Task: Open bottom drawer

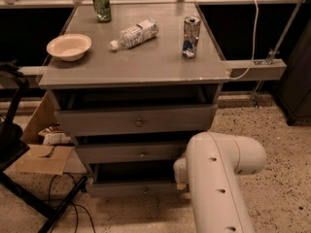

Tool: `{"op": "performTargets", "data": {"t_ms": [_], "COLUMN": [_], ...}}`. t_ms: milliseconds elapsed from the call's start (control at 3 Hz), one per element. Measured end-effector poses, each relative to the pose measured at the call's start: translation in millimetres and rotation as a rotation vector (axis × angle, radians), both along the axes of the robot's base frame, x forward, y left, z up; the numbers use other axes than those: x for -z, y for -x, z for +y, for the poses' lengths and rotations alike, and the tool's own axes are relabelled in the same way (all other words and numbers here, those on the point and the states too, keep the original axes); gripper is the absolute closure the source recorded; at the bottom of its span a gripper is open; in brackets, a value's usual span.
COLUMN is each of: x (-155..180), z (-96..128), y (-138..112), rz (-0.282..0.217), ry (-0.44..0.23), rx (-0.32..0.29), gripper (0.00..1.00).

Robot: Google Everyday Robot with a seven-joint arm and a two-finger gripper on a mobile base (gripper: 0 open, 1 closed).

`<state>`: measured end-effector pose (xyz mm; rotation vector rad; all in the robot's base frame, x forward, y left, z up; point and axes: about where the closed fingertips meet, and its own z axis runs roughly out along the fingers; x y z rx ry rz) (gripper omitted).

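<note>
The grey cabinet (131, 72) has three drawers. The bottom drawer (121, 189) has the slimmest front and a tiny round knob (144, 190). It stands pulled out a little, with a dark gap showing above its front panel. My gripper (180, 174) is at the right end of the bottom drawer's front. It is mostly hidden behind my white arm (218, 178), which fills the lower right of the view. The middle drawer (129, 153) and the top drawer (136, 121) also stand slightly forward.
On the cabinet top stand a white bowl (69, 46), a lying plastic bottle (133, 33), a green can (101, 5) and a silver can (191, 36). A cardboard box (41, 152), black stand legs (34, 203) and cables lie on the floor at the left.
</note>
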<state>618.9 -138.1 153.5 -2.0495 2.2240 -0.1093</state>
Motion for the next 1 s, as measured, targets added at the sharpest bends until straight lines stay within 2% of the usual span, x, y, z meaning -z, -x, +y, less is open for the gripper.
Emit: {"op": "performTargets", "data": {"t_ms": [333,1000], "x": [-9.8,-12.1], "z": [-27.3,-27.2], "y": [5.0,8.0], "rz": [0.004,0.008], "ry": [0.041,0.048], "rx": [0.026,0.039], "gripper": [1.00,1.00]}}
